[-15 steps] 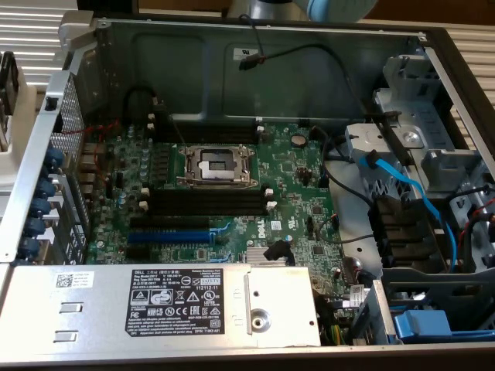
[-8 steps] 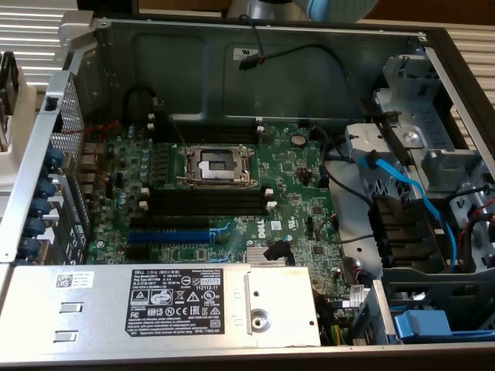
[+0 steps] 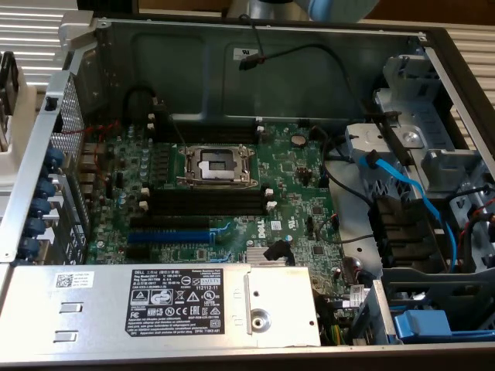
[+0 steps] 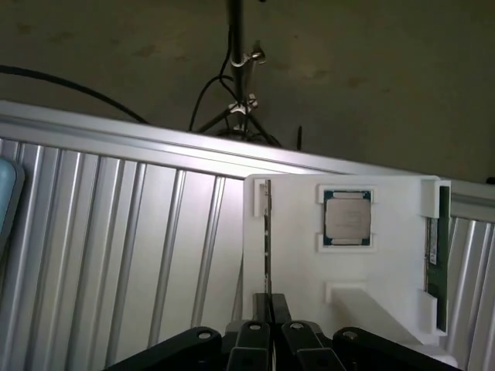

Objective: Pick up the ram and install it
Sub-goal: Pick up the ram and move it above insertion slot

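My gripper (image 4: 269, 305) hangs over a white holder (image 4: 387, 270) that lies on a ribbed metal surface. A ram (image 4: 267, 232) hangs on edge above the holder's slot, seen as a thin dark line. Its near end runs between my two fingers, which are shut on it. A second ram (image 4: 442, 255), dark green with a white label, stands in the slot at the holder's other side. A processor chip (image 4: 346, 218) sits in a pocket between them. In the exterior view the black memory slots (image 3: 205, 202) on the motherboard (image 3: 294, 178) stand vacant.
The computer case lies open, with the processor socket (image 3: 216, 164) behind the memory slots and a blue expansion slot (image 3: 168, 236) in front. A silver power supply (image 3: 155, 305) fills the near edge. Blue cables (image 3: 402, 185) and drive bays crowd the exterior view's right.
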{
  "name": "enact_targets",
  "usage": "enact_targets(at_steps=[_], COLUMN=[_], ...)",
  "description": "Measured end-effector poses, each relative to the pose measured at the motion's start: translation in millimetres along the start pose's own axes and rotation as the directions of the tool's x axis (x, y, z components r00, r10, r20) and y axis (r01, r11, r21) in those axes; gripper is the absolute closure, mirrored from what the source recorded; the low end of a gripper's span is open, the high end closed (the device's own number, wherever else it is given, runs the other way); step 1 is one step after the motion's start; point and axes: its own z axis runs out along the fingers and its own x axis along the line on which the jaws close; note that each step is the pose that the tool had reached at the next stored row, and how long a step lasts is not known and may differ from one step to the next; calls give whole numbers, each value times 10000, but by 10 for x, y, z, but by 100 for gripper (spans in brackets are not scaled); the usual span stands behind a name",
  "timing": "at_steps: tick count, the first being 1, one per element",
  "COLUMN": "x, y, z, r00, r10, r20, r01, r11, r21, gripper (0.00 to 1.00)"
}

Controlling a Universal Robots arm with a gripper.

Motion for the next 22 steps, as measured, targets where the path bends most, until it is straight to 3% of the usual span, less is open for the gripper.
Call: enact_targets(at_steps=[6, 13, 22], x=[101, 248, 455], y=[-23, -148, -416], z=[-275, -585, -739], r00=[10000, 10000, 10000], r10=[1, 1, 0], r20=[6, 13, 79], r01=[-1, -1, 0], r11=[10000, 10000, 10000], r21=[-38, -38, -28], gripper=[88, 88, 88])
